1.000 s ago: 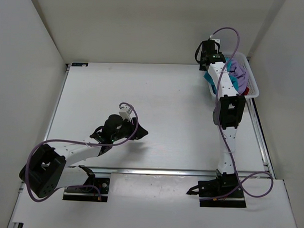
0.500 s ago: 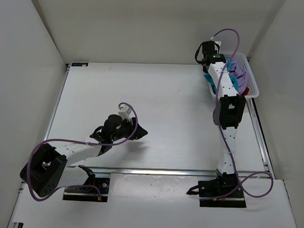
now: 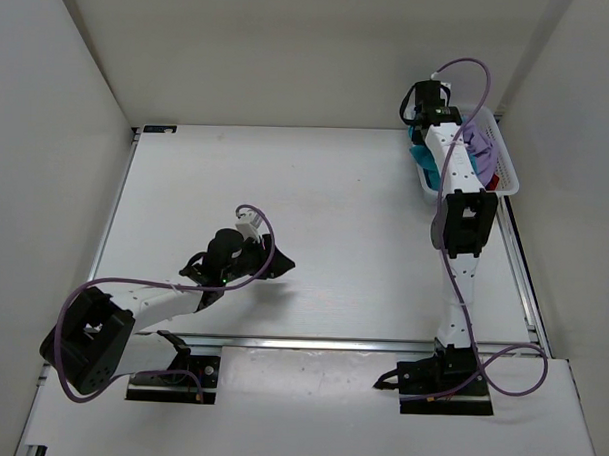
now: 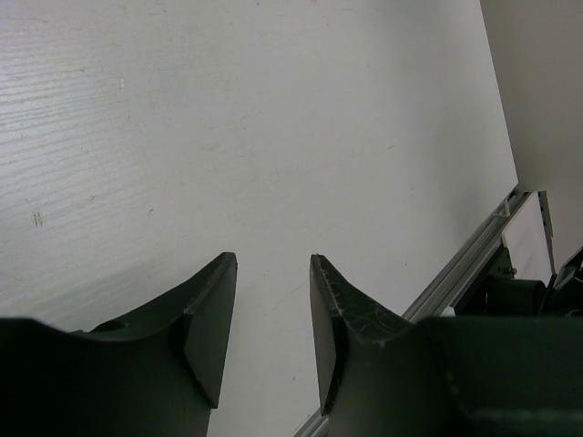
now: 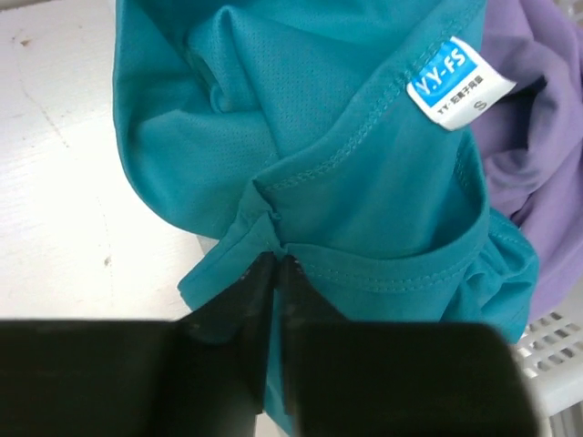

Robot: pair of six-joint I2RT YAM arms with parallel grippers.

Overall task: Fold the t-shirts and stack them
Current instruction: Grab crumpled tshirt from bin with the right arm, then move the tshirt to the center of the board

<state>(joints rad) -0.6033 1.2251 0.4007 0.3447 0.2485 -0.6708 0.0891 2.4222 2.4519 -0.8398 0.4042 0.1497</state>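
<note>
At left, my left fingers [image 4: 205,319] hang parted and empty just above the desk [image 3: 335,209], well apart from the shirts, with the desk's metal edge rail near on their right. At far right, my right fingers [image 5: 232,305] are clenched on a collar fold of the teal t-shirt [image 5: 301,137], which hangs partly over the desk beside the white basket [image 5: 547,350]. The lavender t-shirt [image 5: 537,137] lies bunched against it, the dark red t-shirt [image 3: 494,182] barely shows, and the corner walls stand close.

Noted: white plastic mesh basket [image 3: 507,181] just right of right gripper [image 5: 276,264], at table's far corner. White table [image 3: 315,208], faint scuffs, beneath left gripper [image 4: 271,273]. Metal rail [image 4: 455,273] to its right.
</note>
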